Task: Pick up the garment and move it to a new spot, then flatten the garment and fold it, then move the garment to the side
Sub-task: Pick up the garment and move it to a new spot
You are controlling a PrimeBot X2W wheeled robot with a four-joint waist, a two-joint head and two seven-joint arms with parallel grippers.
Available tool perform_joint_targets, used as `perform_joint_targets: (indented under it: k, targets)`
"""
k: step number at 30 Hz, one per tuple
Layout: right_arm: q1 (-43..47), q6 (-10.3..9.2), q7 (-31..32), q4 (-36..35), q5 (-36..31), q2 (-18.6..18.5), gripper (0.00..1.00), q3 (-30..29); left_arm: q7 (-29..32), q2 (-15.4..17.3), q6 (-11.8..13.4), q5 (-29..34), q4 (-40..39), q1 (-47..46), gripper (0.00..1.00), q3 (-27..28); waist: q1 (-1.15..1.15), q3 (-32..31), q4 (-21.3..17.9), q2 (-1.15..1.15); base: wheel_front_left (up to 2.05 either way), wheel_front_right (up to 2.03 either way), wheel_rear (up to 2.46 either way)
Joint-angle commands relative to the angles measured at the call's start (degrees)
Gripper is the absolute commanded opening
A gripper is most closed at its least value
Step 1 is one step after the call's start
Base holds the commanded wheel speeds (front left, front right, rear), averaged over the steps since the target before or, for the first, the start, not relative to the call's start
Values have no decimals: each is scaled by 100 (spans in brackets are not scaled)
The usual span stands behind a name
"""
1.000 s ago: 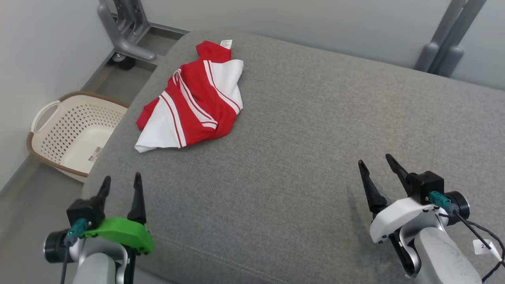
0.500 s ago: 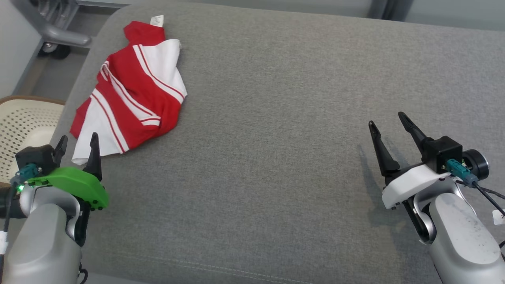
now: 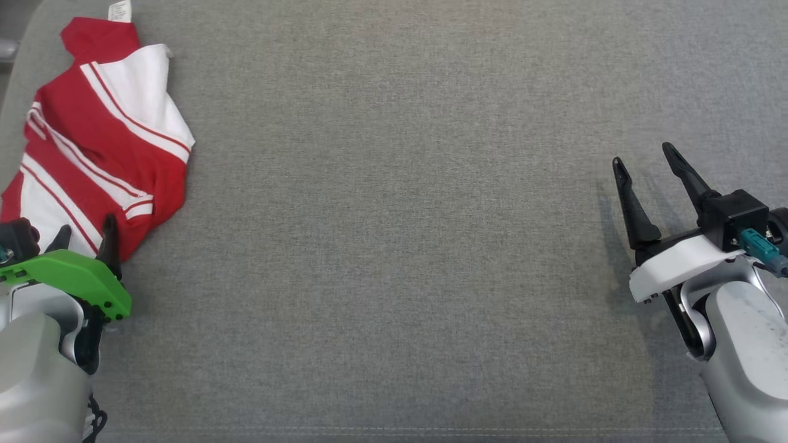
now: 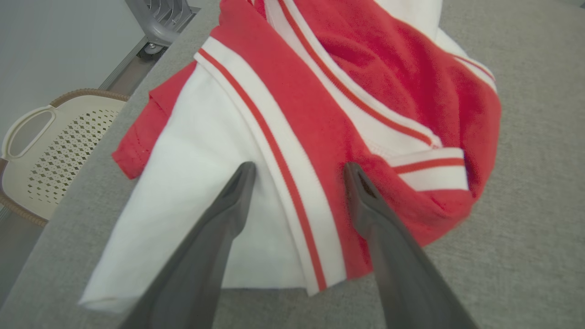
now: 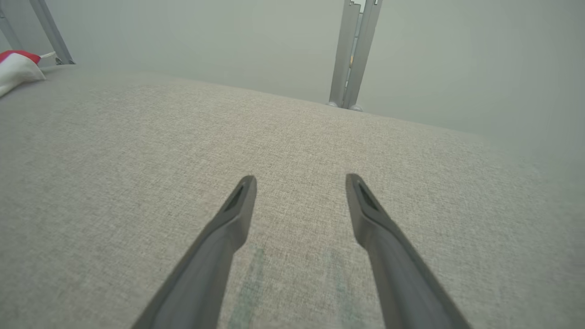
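Pointing at the garment [image 4: 320, 114], spread left fingers [image 4: 205, 256]; basket [image 4: 50, 151] beyond.

L pincer [image 3: 87, 224] green-capped, R pincer [image 3: 643, 154] white-capped, blk fingers [image 3: 631, 203].

Grey woven upholstered cushion [image 3: 394, 246] spans foreground, stitched seam along near edge. Beyond cushion's far edge: plain pale wall [image 5: 205, 41], grey metal upright [image 5: 354, 55]. Below cushion's left edge: cream perforated basket [image 4: 50, 146], brown rim, on grey floor [image 4: 11, 260]. Light soft, even.
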Motion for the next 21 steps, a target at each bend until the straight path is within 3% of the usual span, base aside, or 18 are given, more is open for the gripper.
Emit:
perform_joint_targets:
  k: [1,9,10,11,16,21]
  targets:
    - [22,-9,0,-41,-5,-29,100,-35,-24,29,-11,-16,150,-108,100,-6,-1,210,-245,0,0,0,0]
    - [103,-9,0,-133,-17,-99,100,-181,-50,-293,200,45,1039,-269,100,-119,-1,321,-365,0,0,0,0]
    - [101,-9,0,-122,-20,-83,100,-189,-73,-341,211,32,1099,-283,35,-122,-1,304,-369,0,0,0,0]
    - [103,-9,0,-113,-22,-46,100,-197,-99,-393,219,22,1153,-273,0,-127,-1,275,-372,0,0,0,0]
    - [137,-9,0,-57,2,105,100,-230,-298,-513,104,-5,1230,-190,0,-164,-1,78,-361,0,0,0,0]
    - [171,-9,0,7,44,282,100,-264,-571,-615,6,215,789,-326,0,-372,-1,-106,-304,0,0,0,0]
